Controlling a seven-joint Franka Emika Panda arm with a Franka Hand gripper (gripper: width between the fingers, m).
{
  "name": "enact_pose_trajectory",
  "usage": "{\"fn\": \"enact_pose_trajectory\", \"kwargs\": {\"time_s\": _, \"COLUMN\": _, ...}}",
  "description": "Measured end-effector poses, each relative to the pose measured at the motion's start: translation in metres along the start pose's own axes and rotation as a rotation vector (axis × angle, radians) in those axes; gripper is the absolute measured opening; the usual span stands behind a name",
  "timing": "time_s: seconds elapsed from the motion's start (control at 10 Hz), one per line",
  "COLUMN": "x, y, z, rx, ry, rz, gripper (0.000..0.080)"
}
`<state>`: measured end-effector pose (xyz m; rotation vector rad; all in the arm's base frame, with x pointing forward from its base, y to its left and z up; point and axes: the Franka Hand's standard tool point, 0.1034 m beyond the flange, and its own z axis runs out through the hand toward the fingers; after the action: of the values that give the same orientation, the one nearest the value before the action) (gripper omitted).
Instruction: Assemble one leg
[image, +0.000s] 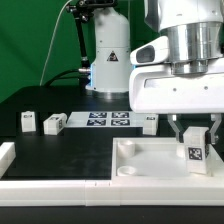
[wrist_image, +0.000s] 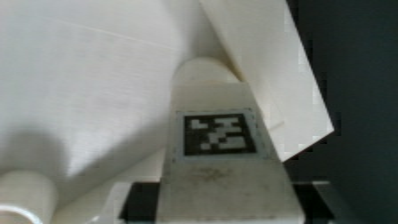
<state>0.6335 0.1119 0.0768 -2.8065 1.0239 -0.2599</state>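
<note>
One white Franka arm with a two-finger gripper (image: 195, 138) is seen lowered over one large white square tray-like plastic piece (image: 140, 172), which lies on a black table (image: 60, 150). One thin flat white marker board (image: 108, 120), printed with two rows of black tags, is laid behind the tray-like piece, towards the exterior view's left.

Four small white rectangular plastic legs are counted. One leg (image: 195, 158) is held upright over the tray-like piece, near that piece's edge on the exterior view's right. Three loose legs are set on the table behind the tray-like piece: one (image: 148, 123) just beside the marker board, and two (image: 53, 123) (image: 27, 121) beyond the board's end on the exterior view's left.

The held leg is pinched between the two grey fingers (image: 177, 130), which are pressed against its opposite sides at its upper part. Its lower part hangs below the fingertips, and its black-and-white square tag (image: 196, 153) is turned towards the exterior camera. In the wrist view the same leg (wrist_image: 222, 130) is shown running out from between the fingers, its rounded end close to the tray-like piece's raised wall (wrist_image: 267, 70). Contact between the two cannot be told.
</note>
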Motion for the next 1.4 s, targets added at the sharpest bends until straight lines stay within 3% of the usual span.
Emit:
{"fn": "enact_pose_trajectory", "kwargs": {"time_s": 0.1, "x": -0.003, "y": 0.001, "z": 0.0, "rx": -0.001, "ry": -0.006, "rz": 0.2, "gripper": 0.0291}}
{"fn": "enact_pose_trajectory", "kwargs": {"time_s": 0.5, "x": -0.01, "y": -0.001, "z": 0.001, "rx": -0.018, "ry": 0.01, "rz": 0.553, "gripper": 0.0292}}
{"fn": "enact_pose_trajectory", "kwargs": {"time_s": 0.6, "x": -0.012, "y": -0.003, "z": 0.001, "rx": -0.021, "ry": 0.007, "rz": 0.594, "gripper": 0.037}}
{"fn": "enact_pose_trajectory", "kwargs": {"time_s": 0.7, "x": -0.012, "y": -0.003, "z": 0.002, "rx": -0.022, "ry": 0.007, "rz": 0.552, "gripper": 0.0505}}
{"fn": "enact_pose_trajectory", "kwargs": {"time_s": 0.8, "x": -0.013, "y": -0.003, "z": 0.002, "rx": -0.025, "ry": 0.006, "rz": 0.502, "gripper": 0.0505}}
{"fn": "enact_pose_trajectory", "kwargs": {"time_s": 0.9, "x": -0.015, "y": -0.005, "z": 0.001, "rx": -0.047, "ry": -0.01, "rz": 0.409, "gripper": 0.0618}}
{"fn": "enact_pose_trajectory", "kwargs": {"time_s": 1.4, "x": -0.004, "y": -0.006, "z": -0.004, "rx": -0.053, "ry": -0.047, "rz": -0.166, "gripper": 0.0649}}
